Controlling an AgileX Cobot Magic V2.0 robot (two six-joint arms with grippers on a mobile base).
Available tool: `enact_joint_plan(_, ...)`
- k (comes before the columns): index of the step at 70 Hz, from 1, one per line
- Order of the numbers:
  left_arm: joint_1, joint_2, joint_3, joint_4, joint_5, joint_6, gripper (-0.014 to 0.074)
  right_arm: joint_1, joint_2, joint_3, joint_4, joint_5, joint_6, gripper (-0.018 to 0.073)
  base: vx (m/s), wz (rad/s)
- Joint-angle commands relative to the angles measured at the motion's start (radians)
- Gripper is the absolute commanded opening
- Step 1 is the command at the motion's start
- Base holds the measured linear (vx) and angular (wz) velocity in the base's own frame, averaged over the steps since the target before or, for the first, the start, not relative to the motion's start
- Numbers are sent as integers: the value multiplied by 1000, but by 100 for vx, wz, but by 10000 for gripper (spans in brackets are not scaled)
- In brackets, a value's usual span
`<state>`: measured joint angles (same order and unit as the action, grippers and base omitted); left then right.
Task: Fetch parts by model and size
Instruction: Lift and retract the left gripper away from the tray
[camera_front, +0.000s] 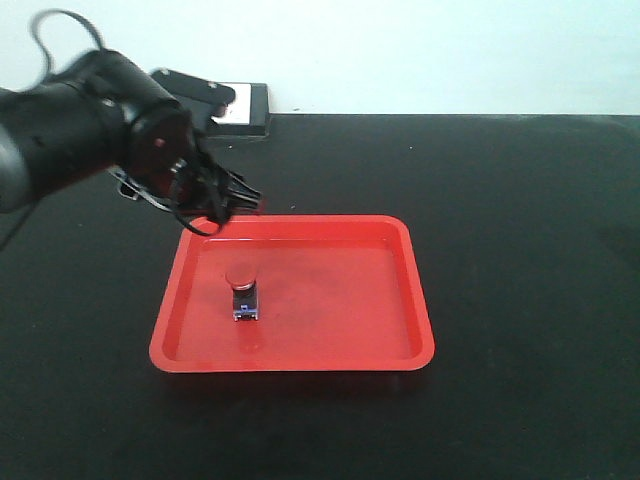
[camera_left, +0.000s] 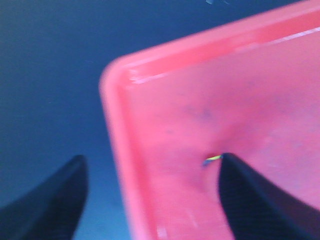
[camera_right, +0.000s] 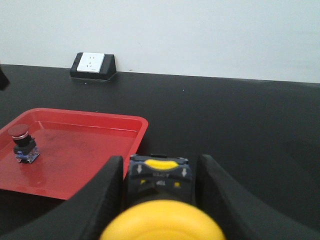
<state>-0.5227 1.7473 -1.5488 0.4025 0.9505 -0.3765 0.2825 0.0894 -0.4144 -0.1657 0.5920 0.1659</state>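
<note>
**Yellow switch in the right gripper, red one standing in the tray**

The red-capped mushroom-head push-button switch (camera_front: 242, 290), on a black body, stands upright on the floor of the shallow red plastic tray (camera_front: 420, 335), nearer the tray's left edge. The left gripper (camera_left: 152, 159) hovers over the tray's far left corner, jaws spread and empty. The right gripper (camera_right: 160, 159) has the yellow-capped push-button switch (camera_right: 159, 180) between its fingers. They appear to clamp the flat sides of its black body, though the cap hides the lower contact. It hangs over the black tabletop (camera_right: 240, 120), off the tray's near right corner. The switch looks light, rigid and top-heavy. Its smooth domed cap would slip, so the squared body is the place to hold.
</note>
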Motion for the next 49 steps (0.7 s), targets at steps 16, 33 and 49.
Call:
enact_joint_plan(16, 117, -325, 260, 66, -168, 40, 1, -5, 18, -26, 23, -67, -6, -5, 0, 0)
enact_joint_plan(33, 166, -634, 535, 160, -364, 40, -8, -5, 18, -26, 32, -67, -6, -5, 0, 0)
enact_joint_plan(49, 166, -916, 746, 166, -445, 41, -8, -5, 18, -26, 32, -68, -10, -5, 0, 0)
